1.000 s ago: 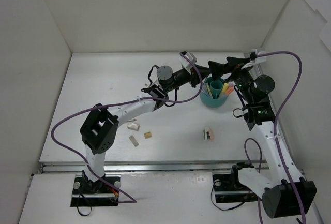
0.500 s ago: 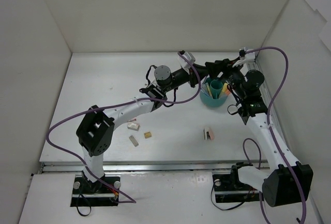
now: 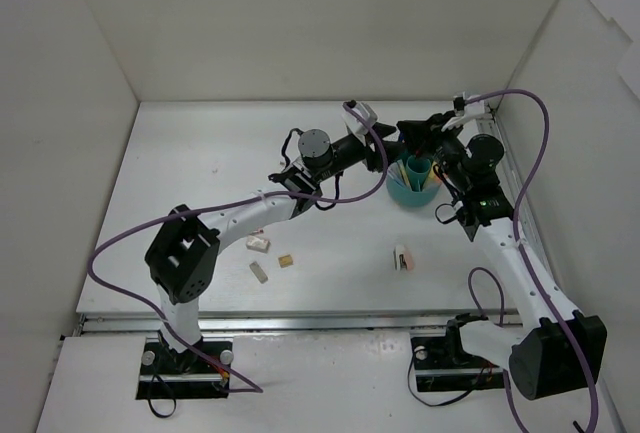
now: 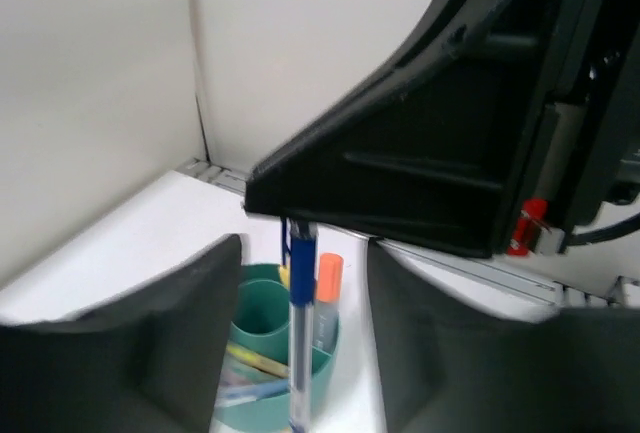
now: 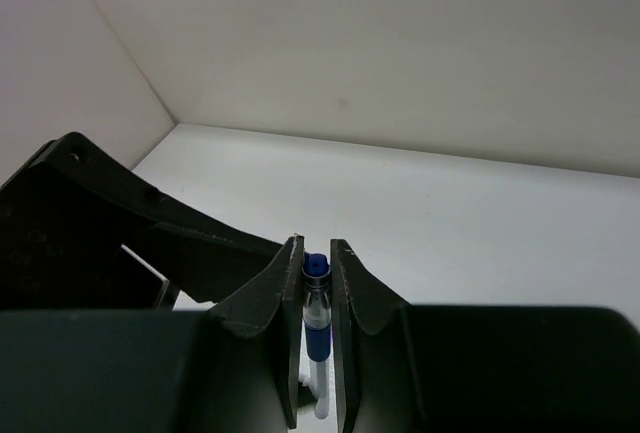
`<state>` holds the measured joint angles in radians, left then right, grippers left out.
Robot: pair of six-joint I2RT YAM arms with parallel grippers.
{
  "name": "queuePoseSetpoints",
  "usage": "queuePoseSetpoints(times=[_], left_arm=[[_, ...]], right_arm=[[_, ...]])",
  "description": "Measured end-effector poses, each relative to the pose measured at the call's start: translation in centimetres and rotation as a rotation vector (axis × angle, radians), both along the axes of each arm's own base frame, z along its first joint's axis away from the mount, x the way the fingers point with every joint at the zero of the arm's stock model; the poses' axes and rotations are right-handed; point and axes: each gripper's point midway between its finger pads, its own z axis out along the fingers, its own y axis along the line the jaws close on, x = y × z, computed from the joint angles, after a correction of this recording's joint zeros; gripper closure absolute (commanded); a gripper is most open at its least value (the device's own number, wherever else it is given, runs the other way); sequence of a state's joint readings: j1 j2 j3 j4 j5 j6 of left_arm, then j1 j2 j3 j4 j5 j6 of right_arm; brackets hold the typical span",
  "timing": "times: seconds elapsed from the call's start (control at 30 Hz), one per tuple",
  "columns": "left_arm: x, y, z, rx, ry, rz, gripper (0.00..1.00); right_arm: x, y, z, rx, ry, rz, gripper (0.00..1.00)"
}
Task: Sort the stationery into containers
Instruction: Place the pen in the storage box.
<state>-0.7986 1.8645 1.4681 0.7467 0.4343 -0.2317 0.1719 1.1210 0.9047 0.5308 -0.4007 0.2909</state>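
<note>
While markers (image 4: 329, 277) are stowed in the cup (image 3: 405, 196), a pen (image 5: 316, 305) is pinched by the right gripper (image 5: 317, 283), the left gripper (image 4: 303, 283) is spread open, and erasers (image 3: 258, 244) are left out.

This is looking like a robotics lab test cell: plain white panels (image 3: 320, 23) are boxing in a bare white table (image 3: 190, 173), and an aluminium rail (image 3: 320, 321) is running along its near edge. Two robot arms, left (image 3: 250, 215) and right (image 3: 510, 253), are standing bolted to black base plates (image 3: 185, 365), with purple cables (image 3: 540, 103) looping loose. A teal organiser (image 3: 412, 193) is sitting there as the staged prop.
</note>
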Motion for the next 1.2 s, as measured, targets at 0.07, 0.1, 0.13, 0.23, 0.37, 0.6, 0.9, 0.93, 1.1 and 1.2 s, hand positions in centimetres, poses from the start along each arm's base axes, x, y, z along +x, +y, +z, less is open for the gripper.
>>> queuePoseSetpoints(times=[0.07,0.1,0.13,0.23,0.37,0.6,0.9,0.93,1.1,1.2], left_arm=[[-0.3,0.4,-0.5,0.012,0.002,0.009,0.05],[-0.5,0.6,-0.7,0.017,0.006,0.013,0.00],[-0.6,0.9,-0.9,0.024,0.008,0.020,0.00],[-1.2,2.3,-1.2,0.034,0.022,0.053,0.00],[-1.9,6.3,-1.9,0.057,0.071,0.112,0.00],[-0.6,18.2,-3.3,0.127,0.215,0.419,0.00],[-3.4,27.5,-8.1,0.239,0.391,0.742,0.00],[-3.6,28.2,-8.8,0.250,0.410,0.765,0.00],[-4.0,30.8,-11.2,0.298,0.485,0.847,0.00],[-3.9,31.7,-11.7,0.299,0.509,0.872,0.00]], right_arm=[[0.2,-0.3,0.2,-0.005,-0.005,-0.018,1.00],[0.4,-0.5,0.4,-0.010,-0.010,-0.032,1.00],[0.5,-0.7,0.5,-0.016,-0.015,-0.046,1.00],[1.1,-1.7,1.3,-0.041,-0.037,-0.100,1.00],[2.2,-4.1,2.8,-0.073,-0.074,-0.187,1.00],[5.7,-10.7,1.5,-0.186,-0.059,-0.394,1.00],[10.8,-13.3,-6.3,-0.367,0.034,-0.432,1.00],[11.4,-13.4,-7.2,-0.374,0.044,-0.427,1.00],[13.5,-13.2,-10.6,-0.381,0.070,-0.393,1.00],[14.1,-12.8,-11.7,-0.370,0.074,-0.373,1.00]])
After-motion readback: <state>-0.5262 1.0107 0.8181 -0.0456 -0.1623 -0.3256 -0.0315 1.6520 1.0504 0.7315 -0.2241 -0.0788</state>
